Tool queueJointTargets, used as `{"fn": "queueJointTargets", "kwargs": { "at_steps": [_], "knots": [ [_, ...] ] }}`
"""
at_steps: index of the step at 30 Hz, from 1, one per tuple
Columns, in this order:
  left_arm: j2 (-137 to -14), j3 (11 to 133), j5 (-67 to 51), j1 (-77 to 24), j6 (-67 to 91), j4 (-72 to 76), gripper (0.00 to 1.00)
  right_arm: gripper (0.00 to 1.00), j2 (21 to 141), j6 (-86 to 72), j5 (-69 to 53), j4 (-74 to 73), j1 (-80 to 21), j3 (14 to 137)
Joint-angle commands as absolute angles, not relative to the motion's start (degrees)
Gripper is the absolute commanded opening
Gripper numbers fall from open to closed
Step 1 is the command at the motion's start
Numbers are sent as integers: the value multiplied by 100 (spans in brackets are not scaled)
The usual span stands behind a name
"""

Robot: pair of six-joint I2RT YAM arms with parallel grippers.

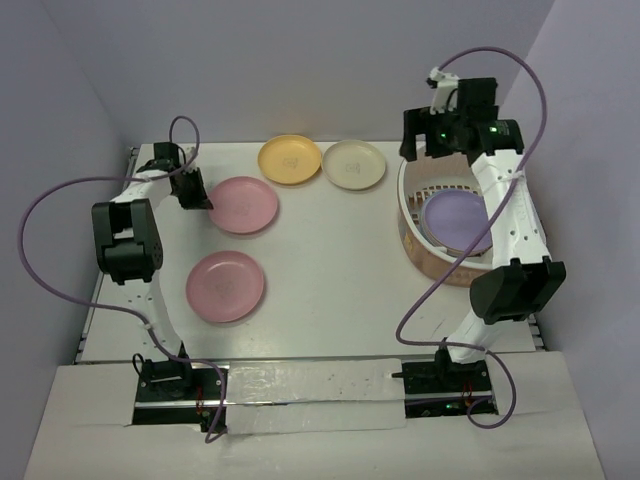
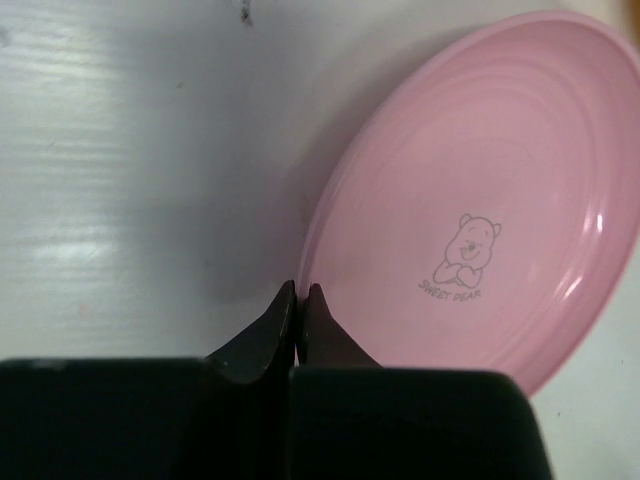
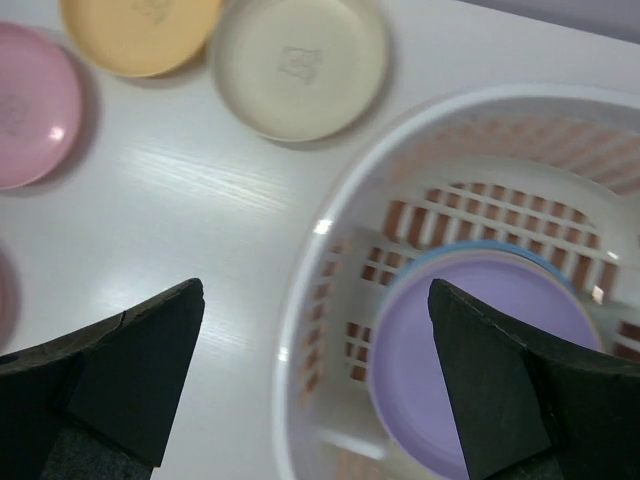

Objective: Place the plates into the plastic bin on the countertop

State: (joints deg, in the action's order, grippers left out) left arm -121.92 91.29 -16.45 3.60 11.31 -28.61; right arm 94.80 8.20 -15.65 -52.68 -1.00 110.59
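My left gripper (image 2: 302, 288) is shut on the near rim of a pink plate (image 2: 480, 200) that lies on the white countertop (image 1: 330, 260); one finger is outside the rim and the other over the dish. From above, this gripper (image 1: 197, 196) sits at the left edge of that plate (image 1: 243, 205). A second pink plate (image 1: 225, 286) lies nearer the arms. An orange-yellow plate (image 1: 290, 159) and a cream plate (image 1: 354, 165) lie at the back. The plastic bin (image 1: 405, 200) holds a lavender plate (image 3: 450, 350) on top of a blue one (image 3: 470, 252). My right gripper (image 3: 315, 290) hangs open and empty over the bin's rim (image 3: 300, 330).
Lavender walls close in the back and both sides of the countertop. The bin stands at the right, next to the right arm's upper link (image 1: 510, 215). The left arm's elbow (image 1: 125, 240) hangs over the left edge. Purple cables loop off both arms.
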Motion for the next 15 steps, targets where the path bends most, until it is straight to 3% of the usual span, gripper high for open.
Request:
{"fn": "queueJointTargets", "kwargs": {
  "at_steps": [1,9,15],
  "knots": [
    [-11482,9176,-1887,690,843,-3340,0,100,9637,360,-1763,-5115,-783,11306],
    [-10031,9296,-2837,550,433,-3689,0,100,9578,9,-1846,-4650,-1727,11046],
    [-9284,9212,-2626,-455,161,-3780,0,97,9946,9,-1986,-4980,-2259,11678]
  ]
}}
